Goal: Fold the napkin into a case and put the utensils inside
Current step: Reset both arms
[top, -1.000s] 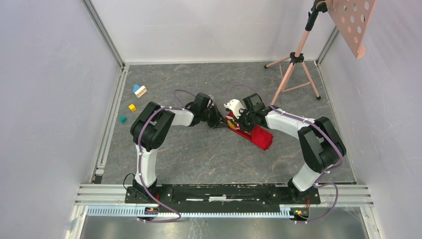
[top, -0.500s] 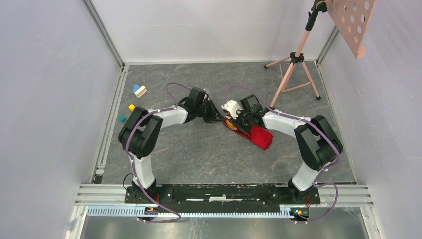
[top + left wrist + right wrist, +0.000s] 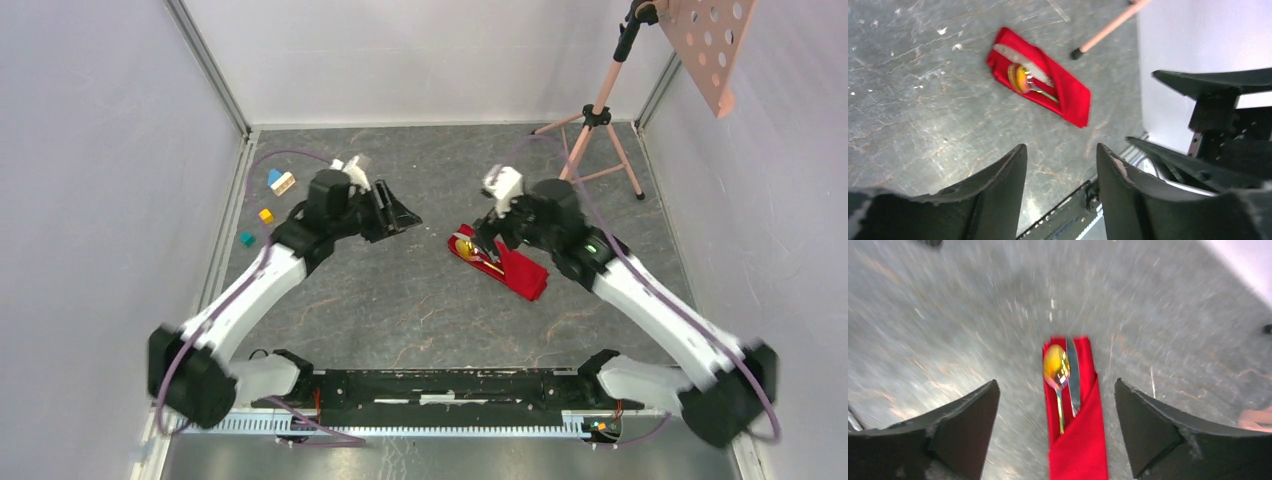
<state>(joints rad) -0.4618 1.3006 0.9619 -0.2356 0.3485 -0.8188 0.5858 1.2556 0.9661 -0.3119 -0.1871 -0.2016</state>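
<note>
Right of the table's middle, on the grey marbled tabletop [image 3: 400, 300], lies the case [image 3: 522, 274], a narrow red cloth pouch set at a slant with its open end toward the far left. Out of that end poke the utensils [image 3: 1019, 78]: a gold spoon [image 3: 1056, 366] with its bowl showing and, touching it along one side, a silver knife [image 3: 1073, 371] (their handles vanish under the red fold). The right gripper [image 3: 1056, 382] hangs above the spoon end of the case, its fingers spread wide and gripping nothing. The left gripper [image 3: 1060, 150] is well apart to the left of the case, raised off the table, its fingers parted and empty too. Farther left, near the table's edge, sit a few small toy blocks [image 3: 281, 182]. A salmon-pink tripod stand [image 3: 590, 125] stands at the far right corner.
</note>
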